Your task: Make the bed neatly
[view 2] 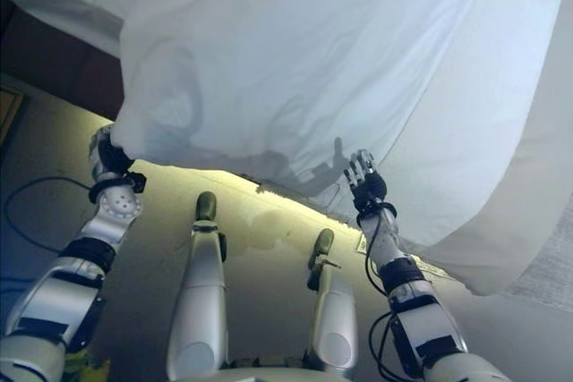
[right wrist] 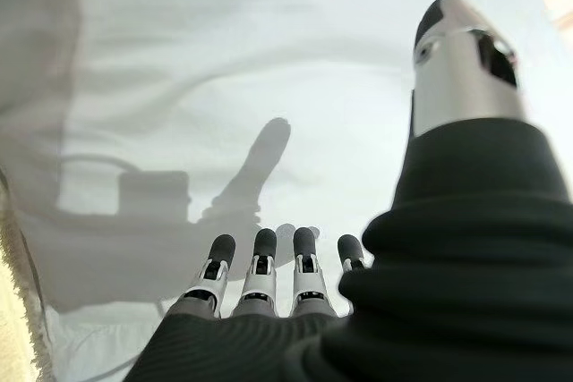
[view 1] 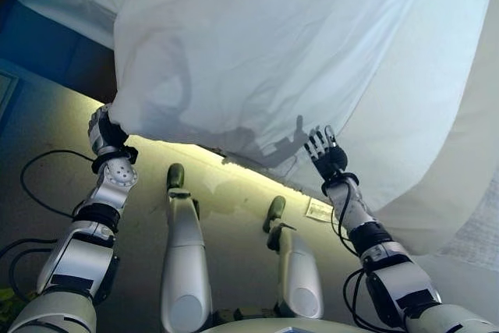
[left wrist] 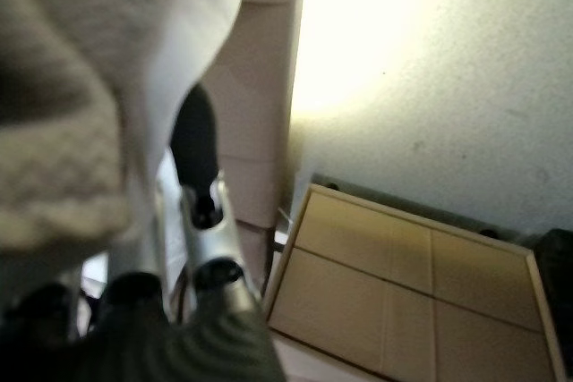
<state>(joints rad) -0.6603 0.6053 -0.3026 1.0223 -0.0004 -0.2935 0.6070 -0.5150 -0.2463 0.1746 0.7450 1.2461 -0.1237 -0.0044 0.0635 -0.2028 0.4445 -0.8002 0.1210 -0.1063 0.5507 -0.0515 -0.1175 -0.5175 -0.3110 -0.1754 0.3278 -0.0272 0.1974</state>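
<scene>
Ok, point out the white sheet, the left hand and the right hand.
white sheet (view 1: 273, 44), left eye view, smooth middle.
left hand (view 1: 103, 129), left eye view, back of hand at the sheet's corner.
right hand (view 1: 326, 155), left eye view, palm.

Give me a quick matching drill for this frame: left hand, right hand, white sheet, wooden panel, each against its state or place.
Things:
1. left hand
2. right hand
3. white sheet
4. wooden panel

States or places:
A. hangs off the bed edge, lower corner lifted
B. fingers straight, spread in front of the cloth, holding nothing
C. lies flat on the floor, seen in the left wrist view
D. closed on the sheet's lower corner

Pairs: 1-D, 2-B, 3-A, 4-C
</scene>
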